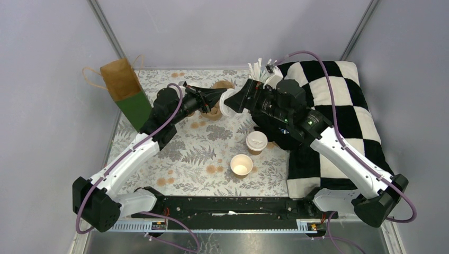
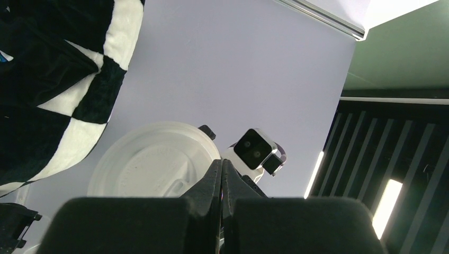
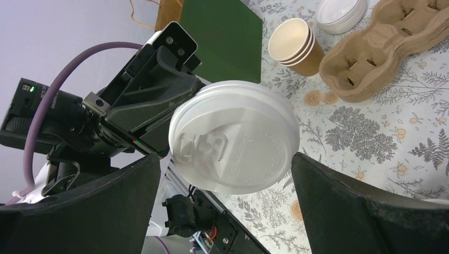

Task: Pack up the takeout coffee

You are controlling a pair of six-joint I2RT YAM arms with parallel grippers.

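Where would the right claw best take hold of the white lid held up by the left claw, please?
By its rim, at two opposite edges, coming face-on at its top: the white lid is a thin disc turned flat toward the right claw, whose open fingers flank it. Keep off the edge by the left claw.

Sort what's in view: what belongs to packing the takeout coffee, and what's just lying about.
Job: lidded cup; open cup; white lid in the left gripper; probably the cup carrier and paper bag.
Lying about: checkered blanket; straws; spare cup stack; spare lids.
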